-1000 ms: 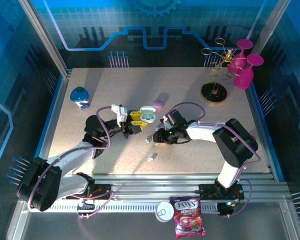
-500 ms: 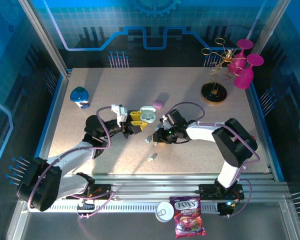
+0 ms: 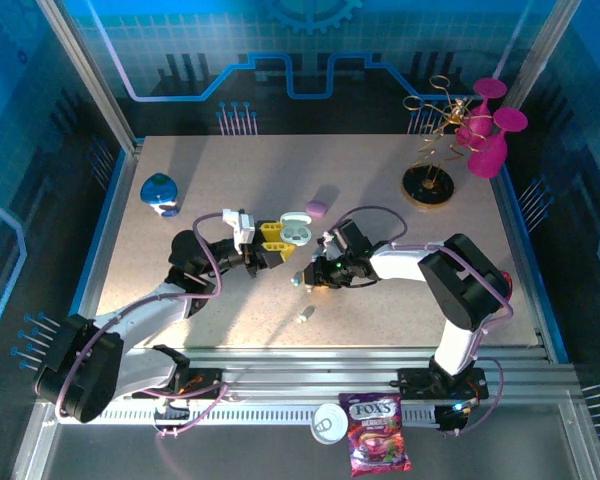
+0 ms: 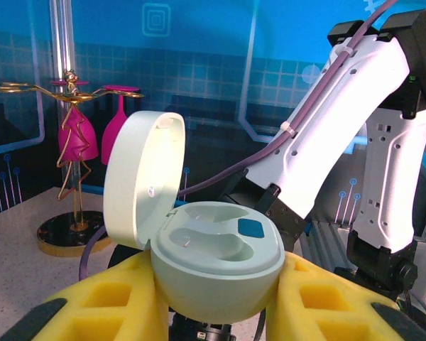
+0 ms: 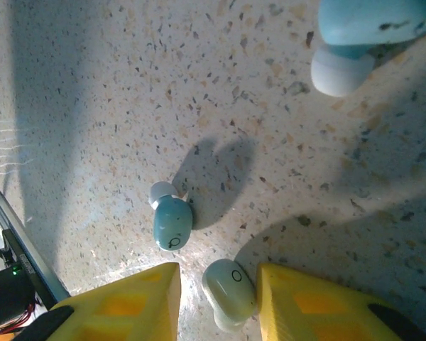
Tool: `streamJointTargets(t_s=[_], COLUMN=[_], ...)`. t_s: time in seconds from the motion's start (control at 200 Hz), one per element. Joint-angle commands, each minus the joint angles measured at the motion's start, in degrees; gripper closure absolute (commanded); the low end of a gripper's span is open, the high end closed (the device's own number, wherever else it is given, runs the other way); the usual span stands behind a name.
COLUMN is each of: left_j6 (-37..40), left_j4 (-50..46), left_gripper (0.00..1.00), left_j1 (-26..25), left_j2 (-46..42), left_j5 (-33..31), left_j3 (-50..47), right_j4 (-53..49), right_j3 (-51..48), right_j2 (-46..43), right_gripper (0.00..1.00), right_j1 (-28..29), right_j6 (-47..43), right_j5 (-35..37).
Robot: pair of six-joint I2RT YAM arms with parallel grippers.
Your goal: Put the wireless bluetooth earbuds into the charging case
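My left claw (image 4: 216,302) clamps the open charging case (image 4: 213,249). My right claw (image 5: 219,280) straddles a pale green earbud (image 5: 229,295), and I cannot tell if it grips. The earbud is rounded and could squirt free.

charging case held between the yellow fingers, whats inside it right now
The charging case is open, lid up. Inside are two empty moulded wells and a small blue patch on the right. The front rim hides the wells' nearest, deepest parts.

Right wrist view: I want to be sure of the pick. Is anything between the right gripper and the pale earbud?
Nothing visible. The pale earbud lies on the table between the right gripper's yellow fingers. A teal earbud lies just outside them, beside one finger.
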Motion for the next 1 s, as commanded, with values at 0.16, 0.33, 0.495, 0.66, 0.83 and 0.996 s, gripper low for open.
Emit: streamJointTargets(t_s=[0.16,0.33,0.495,0.66,0.83,0.996], left_j6=[1.51,1.60,1.58,1.46,1.65,1.61], left_j4=[1.26,1.18,1.35,1.47,1.17,1.27], left_gripper=[0.81,0.81,0.81,0.81,0.81,0.81], left_j1=[0.26,0.29,0.28,0.27,0.29,0.27], left_j2=[-0.58,-0.75,-0.66,-0.62,-0.84,-0.70], left_j5=[0.74,0.63,0.63,0.64,0.53,0.50], left_j3=[-0.89,-0.78,-0.82,-0.86,-0.97,-0.92], right_j4=[1.14,1.68,0.62,0.40,0.75,0.94], right_j3=[0.13,-0.51,-0.55,-0.24,-0.04,-0.08], right_j2=[1.96,-0.03,-1.60,-0.98,-0.89,-0.60], right_gripper=[0.65,0.67,0.68,0.72,0.72,0.73], right_j1=[0.93,1.12,1.27,1.53,2.13,2.33], right_j6=[-0.40,-0.44,-1.01,-1.32,-1.15,-1.23], right_j5=[-2.15,-3.69,-3.72,-3.89,-4.16,-4.33])
